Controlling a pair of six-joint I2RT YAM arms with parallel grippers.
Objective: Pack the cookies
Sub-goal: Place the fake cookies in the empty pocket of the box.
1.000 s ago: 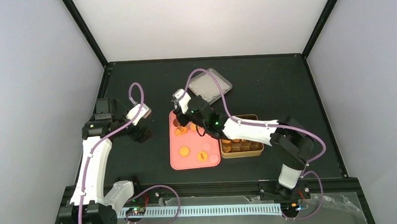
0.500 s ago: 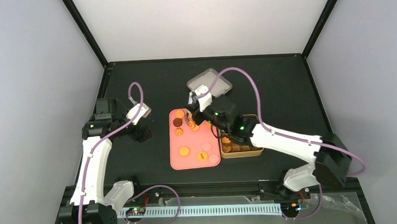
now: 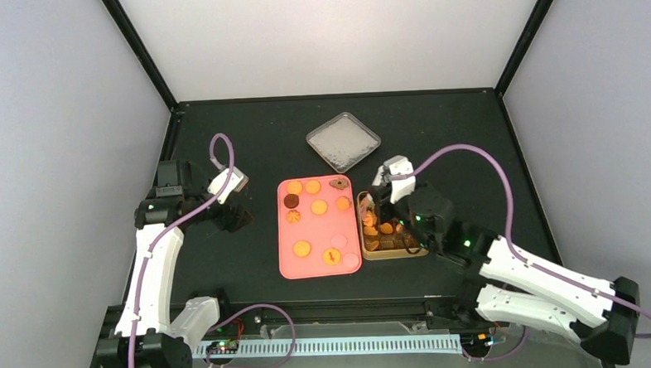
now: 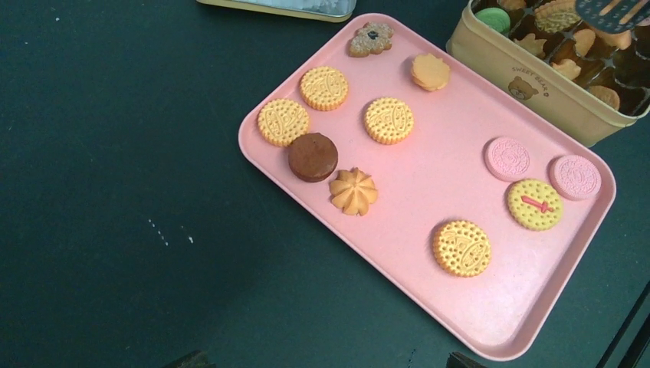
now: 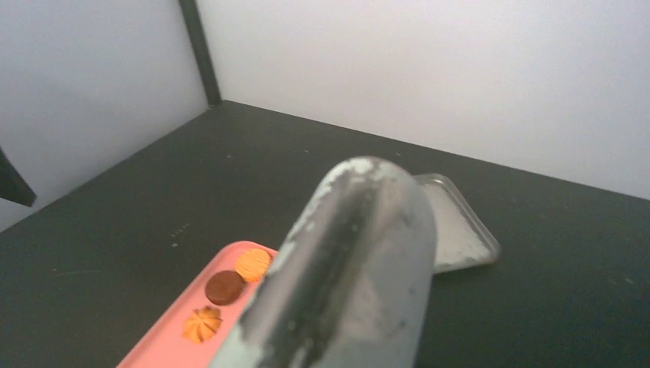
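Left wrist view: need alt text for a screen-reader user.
Eleven cookies lie spread on a pink tray on a dark table: mostly golden, one dark brown, two pale pink. A cream tin partly filled with cookies stands beside the tray, top right.

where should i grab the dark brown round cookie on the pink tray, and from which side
Best from straight above: the dark brown round cookie lies flat on the pink rectangular tray, so only its rim can be pinched. Set the jaws across its diameter on the two free sides, since a golden embossed round biscuit and an orange swirl cookie crowd the other two.
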